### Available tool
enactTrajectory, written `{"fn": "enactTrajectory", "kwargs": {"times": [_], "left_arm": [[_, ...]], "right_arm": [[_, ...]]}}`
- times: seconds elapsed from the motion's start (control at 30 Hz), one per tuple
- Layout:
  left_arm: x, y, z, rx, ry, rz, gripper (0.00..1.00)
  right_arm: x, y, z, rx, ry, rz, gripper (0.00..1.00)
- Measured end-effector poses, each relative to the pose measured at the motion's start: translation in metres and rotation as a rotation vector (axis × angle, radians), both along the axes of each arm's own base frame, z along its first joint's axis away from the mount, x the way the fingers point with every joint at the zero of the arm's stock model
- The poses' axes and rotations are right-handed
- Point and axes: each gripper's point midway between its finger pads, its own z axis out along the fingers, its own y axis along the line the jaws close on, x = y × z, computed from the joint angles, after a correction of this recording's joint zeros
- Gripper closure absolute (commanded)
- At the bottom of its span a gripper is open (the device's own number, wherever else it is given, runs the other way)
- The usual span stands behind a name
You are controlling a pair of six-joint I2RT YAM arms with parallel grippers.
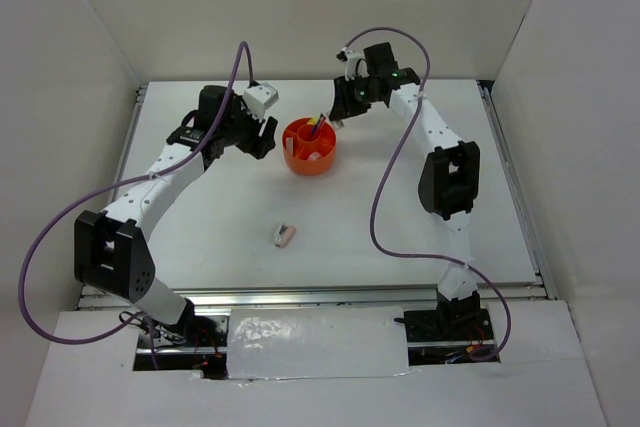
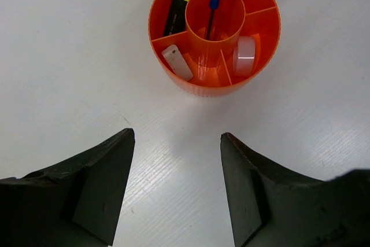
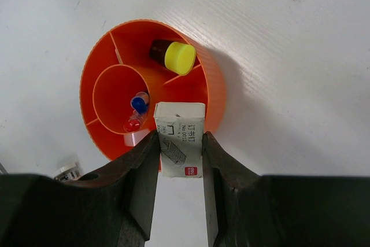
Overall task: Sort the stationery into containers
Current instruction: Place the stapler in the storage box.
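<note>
**Two grippers at the orange organizer: right clamps a white box, left stands empty**

Right gripper: both fingers pressed flat against the long sides of a white printed box, held upright between them. Firm grip, no gap on either side.
- The box's far end overlaps the organizer on the side nearest the fingertips, over the outer ring just beside the central cup. Contact with the rim: cannot tell.
- Just past the box, left-ahead, the cup holds a blue pen and a red pen, caps side by side.
- Farther ahead, in an outer compartment, stands a dark marker with a yellow cap.

Left gripper: jaws spread wide, nothing between them, bare table showing in the gap.
- The organizer sits straight ahead of the fingertips, apart from them.
- In its nearest compartments, a white eraser block leans left-ahead and a white tape ring stands on edge right-ahead.
- Beyond those are the cup with the pens and, far-left, the yellow-capped marker.

From overhead, the grippers flank the organizer, left on its left side, right at its far right rim. A pink-white piece lies on the table well behind both, toward the arm bases, touching nothing.
</note>
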Motion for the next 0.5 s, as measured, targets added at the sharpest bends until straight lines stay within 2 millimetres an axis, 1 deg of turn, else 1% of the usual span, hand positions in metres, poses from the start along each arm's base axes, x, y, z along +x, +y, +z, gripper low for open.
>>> {"fn": "enactTrajectory", "kwargs": {"times": [0.23, 0.4, 0.47, 0.5], "left_arm": [[0.001, 0.000, 0.001, -0.003, -0.006, -0.001, 0.27], [0.001, 0.000, 0.001, -0.004, -0.006, -0.002, 0.27], [0.001, 0.001, 0.001, -0.005, -0.005, -0.001, 0.27], [0.001, 0.001, 0.001, -0.005, -0.005, 0.000, 0.27]], "right_arm": [[-0.002, 0.008, 0.002, 0.015, 0.001, 0.015, 0.90], [-0.003, 0.014, -0.006, 0.017, 0.019, 0.022, 0.89], [-0.004, 0.016, -0.011, 0.016, 0.029, 0.024, 0.87], [-0.005, 0.017, -0.013, 0.016, 0.033, 0.026, 0.84]]}}
